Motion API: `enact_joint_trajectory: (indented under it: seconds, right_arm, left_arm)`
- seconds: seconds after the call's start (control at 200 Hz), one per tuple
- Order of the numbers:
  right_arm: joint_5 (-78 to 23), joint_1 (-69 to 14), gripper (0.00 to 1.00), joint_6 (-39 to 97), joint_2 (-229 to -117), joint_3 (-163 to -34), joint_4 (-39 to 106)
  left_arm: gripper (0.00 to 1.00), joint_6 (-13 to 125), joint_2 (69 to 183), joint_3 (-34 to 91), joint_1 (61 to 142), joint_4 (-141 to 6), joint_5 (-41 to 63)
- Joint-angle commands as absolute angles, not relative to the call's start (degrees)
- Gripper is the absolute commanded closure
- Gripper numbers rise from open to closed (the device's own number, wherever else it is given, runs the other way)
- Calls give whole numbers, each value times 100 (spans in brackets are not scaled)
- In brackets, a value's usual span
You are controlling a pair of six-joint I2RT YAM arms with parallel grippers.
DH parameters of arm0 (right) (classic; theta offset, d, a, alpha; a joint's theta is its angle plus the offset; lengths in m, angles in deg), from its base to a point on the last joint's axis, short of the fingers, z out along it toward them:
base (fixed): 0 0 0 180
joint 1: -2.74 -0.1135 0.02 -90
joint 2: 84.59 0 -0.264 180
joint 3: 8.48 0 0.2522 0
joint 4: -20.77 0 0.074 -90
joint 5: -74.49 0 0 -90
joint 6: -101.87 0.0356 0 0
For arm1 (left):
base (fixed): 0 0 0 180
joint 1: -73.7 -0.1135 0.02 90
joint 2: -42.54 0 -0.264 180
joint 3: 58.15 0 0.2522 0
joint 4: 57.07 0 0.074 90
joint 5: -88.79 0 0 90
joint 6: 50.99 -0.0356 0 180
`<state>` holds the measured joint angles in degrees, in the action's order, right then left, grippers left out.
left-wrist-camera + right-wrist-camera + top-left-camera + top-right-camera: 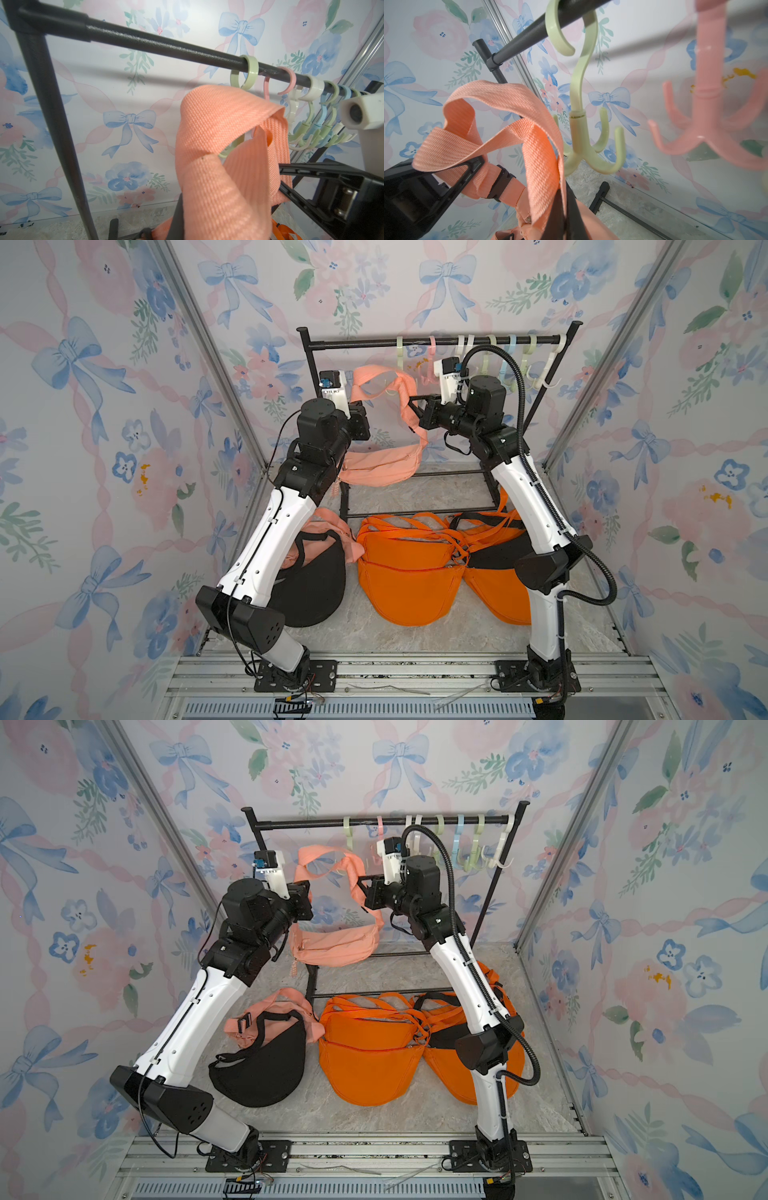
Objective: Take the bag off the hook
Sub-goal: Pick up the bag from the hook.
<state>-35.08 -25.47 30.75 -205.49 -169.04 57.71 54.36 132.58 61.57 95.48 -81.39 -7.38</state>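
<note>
Aloft, peach bag strap pinched by left end effector, right end effector (both closed), seemingly beside green hook.

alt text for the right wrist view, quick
A peach strap is pinched by the right gripper and the left gripper, looping up between them. Beside it a green hook hangs from a black rail, with a blurred pink hook further along.

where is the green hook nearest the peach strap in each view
In a top view: hook upper centre, first in row.
In a top view: hook upper centre.
Left wrist: hook right of centre, partly behind the strap.
Right wrist: hook centre, beside the strap.
Shared: the rail it hangs on.
</note>
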Motion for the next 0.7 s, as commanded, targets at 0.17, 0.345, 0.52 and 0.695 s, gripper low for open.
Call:
enact_joint_trajectory:
  seconds: [0.17, 0.345, 0.52, 0.695]
  right_arm:
    - [-2797, -2574, 100, 3079, -20381, -17060, 5184]
    - [-2557, -2622, 100, 2859, -20179, -17011, 5045]
    - [-2297, -2842, 100, 2329, -19617, -16429, 4898]
    - [-1904, -3240, 100, 1688, -18664, -15109, 4363]
  left_arm:
    - [100, 5193, 13825, 7046, 9587, -8140, -817]
    - [100, 5177, 14142, 7616, 9608, -8308, -715]
    - [100, 5065, 14096, 7717, 9689, -8317, -690]
    - [100, 4995, 13680, 7443, 9791, -8379, -802]
